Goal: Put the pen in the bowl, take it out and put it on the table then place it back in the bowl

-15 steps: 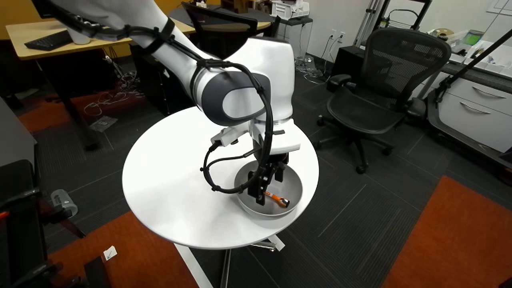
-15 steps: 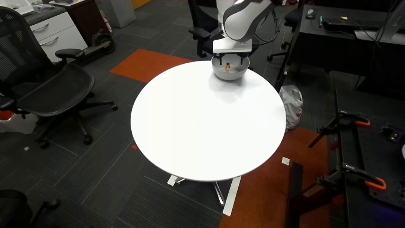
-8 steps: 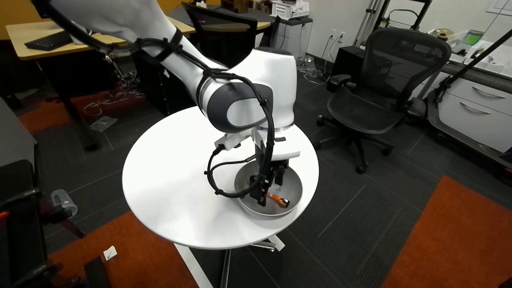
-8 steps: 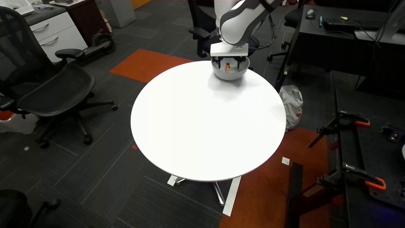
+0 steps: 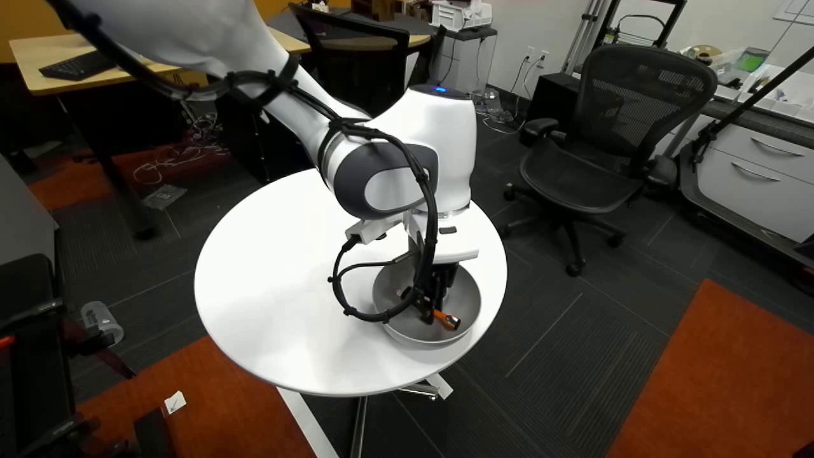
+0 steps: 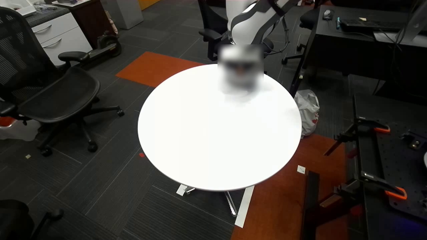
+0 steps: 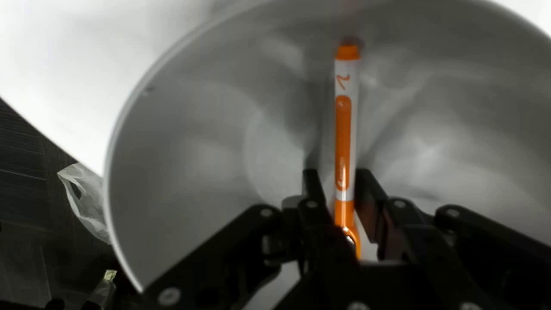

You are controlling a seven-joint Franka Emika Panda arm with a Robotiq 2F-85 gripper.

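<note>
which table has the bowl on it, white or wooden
The round white table: the grey bowl stands on it, while the light wooden desk behind bears a black keyboard.

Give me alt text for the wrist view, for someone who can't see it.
The robot's black hand straddles an orange and white pen inside a round grey bowl; whether it grips the pen is unclear. The bowl sits on a white table, and a plastic bag shows against the dark floor at the left.
</note>
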